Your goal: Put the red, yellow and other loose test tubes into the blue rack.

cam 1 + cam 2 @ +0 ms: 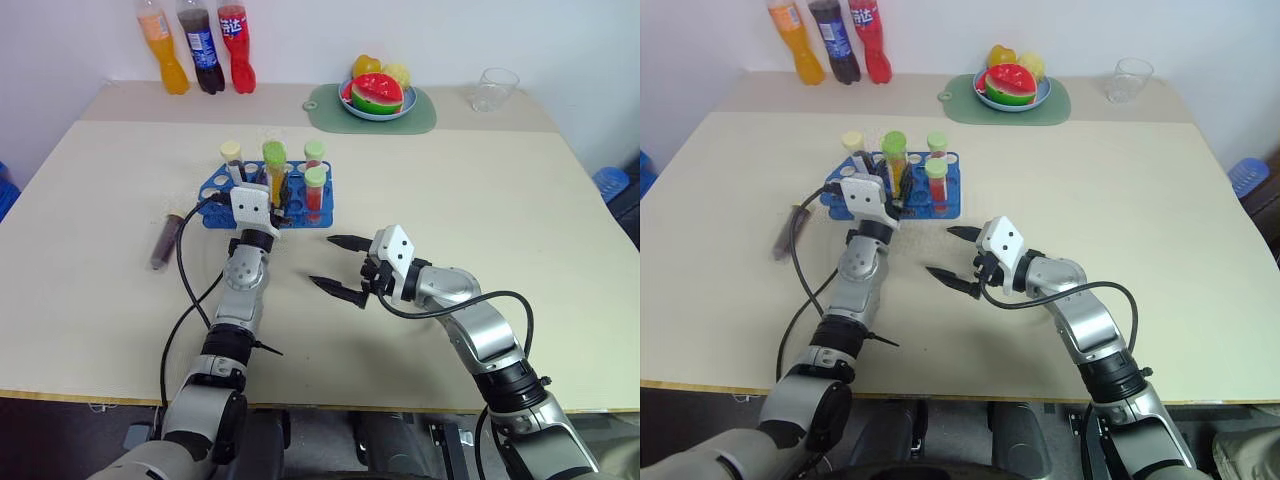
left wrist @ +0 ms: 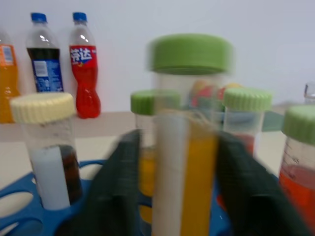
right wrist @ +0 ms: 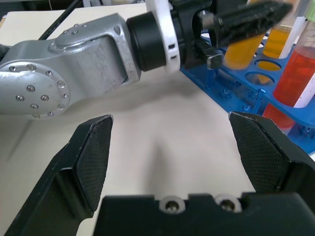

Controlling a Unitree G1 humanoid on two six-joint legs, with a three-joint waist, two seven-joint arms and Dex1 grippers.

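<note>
Beige table: left gripper [image 1: 277, 203] holds the yellow-orange tube [image 1: 275, 172] over the blue rack [image 1: 218, 185]; it isn't seated yet. Right gripper [image 1: 340, 267] gapes empty. Dark brown tube [image 1: 166, 238] lies loose, left.

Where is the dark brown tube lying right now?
In the left eye view the dark brown tube lies flat on the table, apart from the blue rack, on the rack's left and beside the left arm's black cable.
</note>
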